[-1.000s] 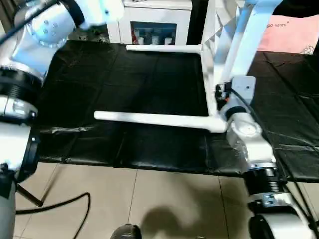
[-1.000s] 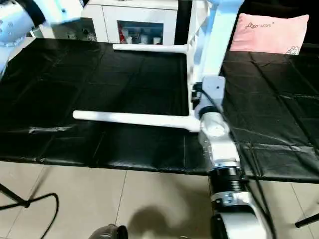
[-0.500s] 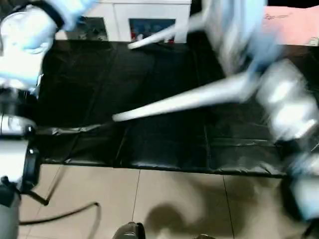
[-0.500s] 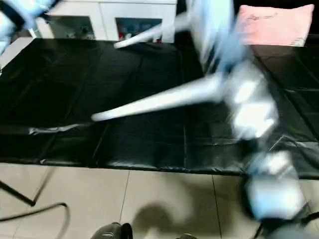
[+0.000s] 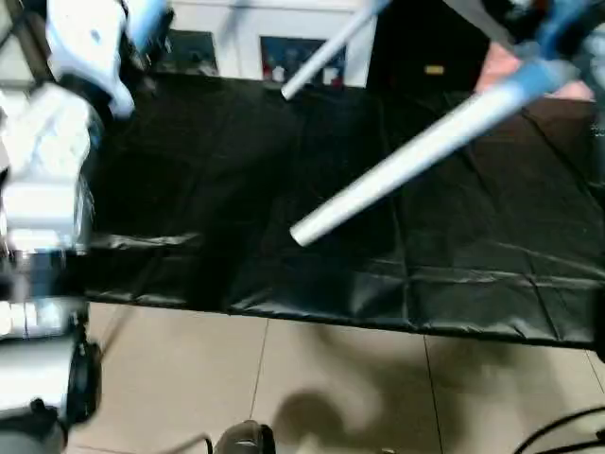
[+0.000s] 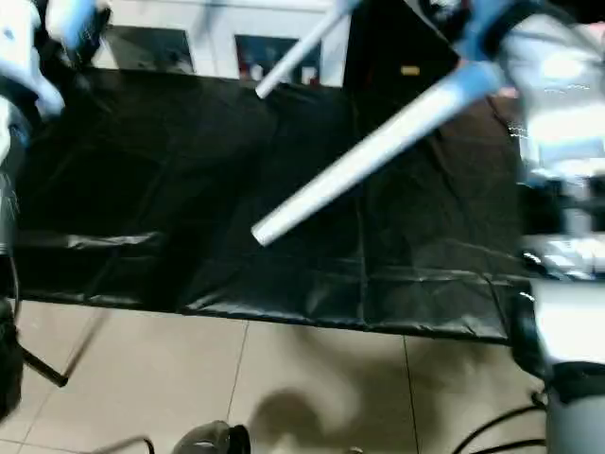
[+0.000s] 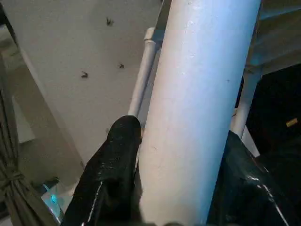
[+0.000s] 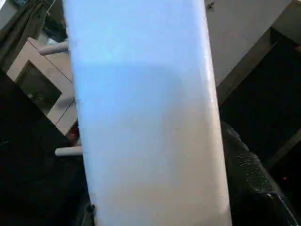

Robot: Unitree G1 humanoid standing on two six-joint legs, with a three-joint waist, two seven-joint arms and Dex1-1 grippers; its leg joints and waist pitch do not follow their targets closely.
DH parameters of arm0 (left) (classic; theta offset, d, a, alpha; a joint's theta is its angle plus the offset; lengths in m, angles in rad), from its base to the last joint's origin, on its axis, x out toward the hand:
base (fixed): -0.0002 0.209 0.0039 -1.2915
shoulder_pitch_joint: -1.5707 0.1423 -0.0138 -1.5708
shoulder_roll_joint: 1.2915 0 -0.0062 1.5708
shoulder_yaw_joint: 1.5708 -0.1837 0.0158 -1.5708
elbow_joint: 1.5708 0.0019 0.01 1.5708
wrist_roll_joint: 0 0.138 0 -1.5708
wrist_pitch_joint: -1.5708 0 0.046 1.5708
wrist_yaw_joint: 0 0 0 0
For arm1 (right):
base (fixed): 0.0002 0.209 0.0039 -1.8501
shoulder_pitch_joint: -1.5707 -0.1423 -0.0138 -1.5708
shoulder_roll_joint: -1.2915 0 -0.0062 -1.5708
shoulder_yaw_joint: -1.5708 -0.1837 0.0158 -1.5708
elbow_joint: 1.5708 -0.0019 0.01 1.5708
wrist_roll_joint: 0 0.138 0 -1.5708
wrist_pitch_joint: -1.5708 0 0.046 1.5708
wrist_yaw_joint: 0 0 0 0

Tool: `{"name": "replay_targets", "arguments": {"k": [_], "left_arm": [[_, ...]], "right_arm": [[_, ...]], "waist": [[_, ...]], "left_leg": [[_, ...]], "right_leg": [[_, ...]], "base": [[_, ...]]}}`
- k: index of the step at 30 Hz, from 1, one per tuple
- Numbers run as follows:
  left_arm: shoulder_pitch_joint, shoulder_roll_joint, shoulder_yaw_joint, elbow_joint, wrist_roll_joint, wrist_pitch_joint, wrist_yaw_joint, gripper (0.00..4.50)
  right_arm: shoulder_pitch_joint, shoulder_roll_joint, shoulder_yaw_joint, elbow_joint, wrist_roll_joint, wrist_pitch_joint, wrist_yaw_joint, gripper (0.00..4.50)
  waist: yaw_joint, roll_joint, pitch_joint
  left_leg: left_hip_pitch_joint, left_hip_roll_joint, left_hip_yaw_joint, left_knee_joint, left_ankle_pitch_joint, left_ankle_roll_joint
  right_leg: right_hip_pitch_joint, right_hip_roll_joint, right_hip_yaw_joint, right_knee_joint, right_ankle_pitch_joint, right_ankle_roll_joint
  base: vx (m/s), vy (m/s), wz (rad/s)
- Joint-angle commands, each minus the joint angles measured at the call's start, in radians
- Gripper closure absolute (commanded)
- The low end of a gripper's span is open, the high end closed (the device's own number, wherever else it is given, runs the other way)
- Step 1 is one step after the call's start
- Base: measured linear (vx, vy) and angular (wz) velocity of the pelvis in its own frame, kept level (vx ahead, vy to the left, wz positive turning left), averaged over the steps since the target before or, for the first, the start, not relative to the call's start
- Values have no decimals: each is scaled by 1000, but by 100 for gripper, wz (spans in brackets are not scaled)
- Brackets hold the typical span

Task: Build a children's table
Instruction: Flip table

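Left eye view, table legs: a long white leg (image 5: pixel 416 156) slants in the air above the black-covered counter (image 5: pixel 236 189), its free end low near the counter's front part, its other end rising toward the far right. A second leg (image 5: pixel 326 52) slants the same way further back, crossing in front of the cabinet.
Left eye view, surroundings: a white cabinet (image 5: pixel 274 43) with glass doors stands behind the counter; a pink pillow (image 5: pixel 501 71) lies at the far right, partly hidden by the near leg. The robot's left arm (image 5: pixel 57 170) rises along the left edge. Tiled floor (image 5: pixel 284 378) lies in front of the counter, with a dark cable at the lower right.
Right eye view, in the way: the near leg (image 6: pixel 369 156) crosses over the counter's middle, and the robot's right arm (image 6: pixel 562 189) covers the right edge of the counter.
Left wrist view, left claw: the left claw (image 7: pixel 183 188) holds a thick white leg (image 7: pixel 197 108), one black finger (image 7: pixel 113 174) on either side of it. A thinner white leg (image 7: pixel 141 75) runs behind, beside a pale wall.
Right wrist view, right claw: the right claw (image 8: pixel 155 207) holds a broad white panel (image 8: pixel 141 113) that hides most of the scene; a black finger (image 8: pixel 244 179) presses against its side. Two leg ends (image 8: pixel 54 47) poke out beyond it, with the cabinet (image 8: pixel 40 84) behind them.
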Motion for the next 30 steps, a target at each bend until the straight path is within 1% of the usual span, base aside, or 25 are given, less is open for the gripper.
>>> {"name": "replay_targets", "arguments": {"k": [1,2,3,5,6,7,8,9,10,13,15,17,18,19,20,21,22,23,24,25,26,27,28,29,30], "left_arm": [[26,-22,45,78,-53,112,42,265],[26,-21,41,70,-50,121,41,265],[28,-20,38,59,-45,129,40,265],[28,-18,32,51,-40,137,37,265],[28,-19,31,46,-38,144,37,265],[28,-18,26,40,-35,152,38,265],[27,-19,22,38,-33,160,38,265],[24,-19,18,39,-29,171,41,265],[23,-19,12,44,-22,179,40,265],[26,-25,6,43,-15,194,43,265],[34,-26,-15,38,5,188,41,265],[36,-27,-24,35,13,183,39,265],[36,-27,-24,35,13,183,39,265],[32,-27,-30,31,16,184,42,265],[32,-27,-30,31,16,184,42,265],[22,-30,-30,32,16,181,49,267],[22,-30,-30,32,16,181,49,267],[3,-41,-27,40,9,187,51,268],[-6,-48,-26,44,4,193,51,268],[-6,-49,-25,44,3,194,51,268],[-13,-69,-11,43,-15,206,64,268],[-21,-101,7,46,-52,282,73,268],[-21,-104,3,46,-51,287,71,268],[-17,-106,-16,46,-42,293,56,268],[-15,-105,-27,45,-35,287,50,268]], "right_arm": [[2,36,-8,-35,178,-19,209,261],[2,38,-10,-29,174,-23,218,261],[2,40,-14,-28,174,-18,231,261],[7,36,-12,-33,171,-18,248,261],[12,33,-9,-38,168,-17,255,261],[17,30,-10,-46,172,-11,264,225],[24,28,-11,-54,177,-12,274,225],[30,26,-11,-62,183,-15,285,225],[36,25,-11,-67,188,-16,294,175],[45,19,-3,-64,174,-35,302,165],[52,17,11,-45,133,-57,286,141],[54,19,14,-40,119,-62,276,127],[54,19,14,-40,119,-62,276,121],[56,32,5,-28,110,-56,245,106],[56,32,5,-28,110,-56,245,91],[60,49,-6,-11,99,-67,196,79],[60,49,-6,-11,99,-67,196,79],[90,76,-12,-6,97,-93,162,64],[110,88,-12,-11,98,-105,153,50],[111,89,-12,-11,99,-106,153,42],[125,100,-14,-16,103,-113,150,38],[139,114,-16,-19,102,-122,148,31],[142,118,-18,-21,101,-122,143,19],[149,128,-25,-27,99,-118,125,7],[152,132,-29,-30,99,-115,115,7]], "waist": [[-15,-16,-73],[-19,-15,-70],[-22,-12,-70],[-28,-14,-69],[-30,-14,-69],[-32,-15,-68],[-35,-13,-66],[-38,-14,-67],[-38,-14,-67],[-44,-12,-68],[-52,-7,-68],[-56,-7,-67],[-65,-12,-64],[-76,-16,-55],[-80,-13,-52],[-85,-2,-52],[-87,7,-51],[-87,29,-45],[-14,40,-50],[13,-5,-81],[-40,-60,-104],[-34,-43,-51],[-34,-43,-51],[-21,-16,-44],[-43,-6,-45]], "left_leg": [[79,59,-48,-75,-407,-108],[87,58,-55,-78,-484,-142],[89,57,-60,-81,-512,-154],[90,55,-62,-82,-546,-162],[92,55,-63,-82,-552,-162],[91,54,-63,-82,-557,-162],[90,53,-66,-83,-570,-163],[92,51,-66,-82,-588,-160],[92,51,-68,-83,-594,-158],[92,50,-73,-87,-620,-159],[94,50,-77,-93,-656,-173],[100,49,-76,-94,-700,-183],[106,44,-76,-88,-735,-175],[99,40,-81,-88,-753,-167],[98,40,-87,-91,-766,-170],[99,42,-93,-102,-822,-191],[101,45,-94,-115,-868,-206],[57,58,-79,-195,-983,-234],[-65,58,-6,-291,-1042,-258],[-33,26,81,-255,-708,-273],[89,37,21,-15,-473,-247],[24,-44,-138,118,-88,-50],[24,-44,-138,118,-88,-50],[45,-15,-148,75,-167,-74],[120,19,-137,2,-481,-123]], "right_leg": [[-1,-61,23,-91,-268,-184],[-6,-65,24,-99,-346,-163],[-7,-65,23,-100,-361,-155],[-12,-66,23,-104,-376,-147],[-13,-66,22,-105,-380,-146],[-13,-66,22,-105,-383,-146],[-13,-68,21,-106,-394,-144],[-13,-68,20,-109,-407,-141],[-13,-70,19,-111,-414,-136],[-12,-69,14,-110,-418,-137],[-13,-66,8,-111,-410,-138],[-19,-63,5,-113,-410,-137],[-24,-64,3,-120,-443,-129],[-21,-67,-2,-126,-519,-109],[-18,-69,-8,-129,-556,-100],[-12,-60,-21,-126,-590,-88],[-11,-51,-31,-120,-571,-92],[33,-6,-72,-51,-447,-113],[130,21,-103,153,-250,-120],[118,10,-46,138,-434,-114],[3,-105,16,19,-762,-52],[28,-141,100,-152,-864,-114],[28,-141,100,-152,-864,-114],[29,-122,60,-128,-721,-193],[-32,-32,4,-87,-608,-211]], "base": [[-65,20,-2],[-65,20,-2],[0,0,0],[0,0,0],[0,0,0],[0,0,0],[0,0,0],[0,0,0],[0,0,0],[0,0,0],[0,0,0],[0,0,0],[0,0,0],[-38,31,-19],[-38,31,-19],[-50,30,-24],[-75,29,-20],[-75,29,-20],[-147,9,-1],[-109,-63,7],[-109,-63,7],[-29,-95,-2],[0,0,0],[0,0,0],[-91,-3,16]]}}
